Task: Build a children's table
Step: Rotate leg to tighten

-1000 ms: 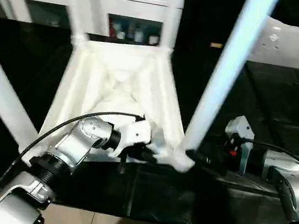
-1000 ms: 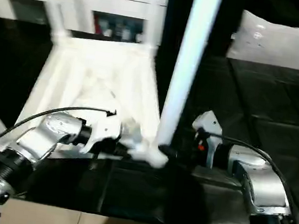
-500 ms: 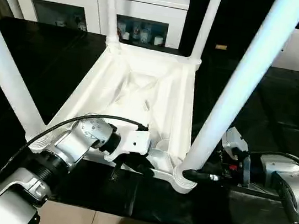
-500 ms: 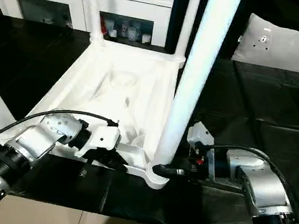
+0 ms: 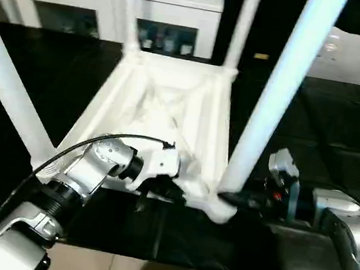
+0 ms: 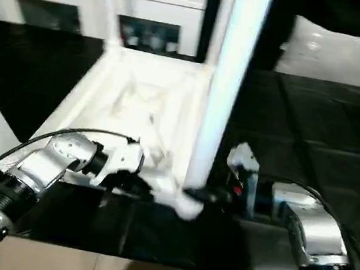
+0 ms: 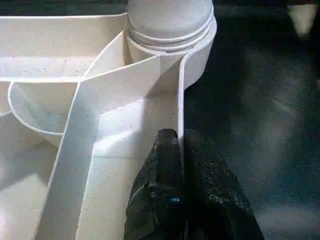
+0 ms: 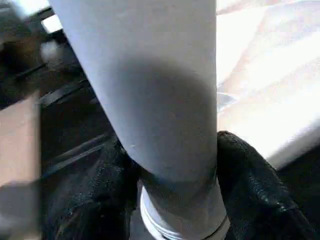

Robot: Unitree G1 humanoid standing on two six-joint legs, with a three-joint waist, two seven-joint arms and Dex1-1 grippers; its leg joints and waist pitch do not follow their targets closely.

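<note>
Left tool (image 7: 180,145): pinched on rim wall of upturned children's table (image 5: 170,107)
Right tool (image 8: 170,185): fingers clasp near leg (image 5: 268,100) at its socket

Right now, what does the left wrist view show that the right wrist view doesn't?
The left wrist view has the left gripper pinching the thin side wall of the upturned table top, with ribs and a corner socket beside it. The right wrist view has the right gripper around the base of a leg. Both share the white table and the black worktable.
</note>
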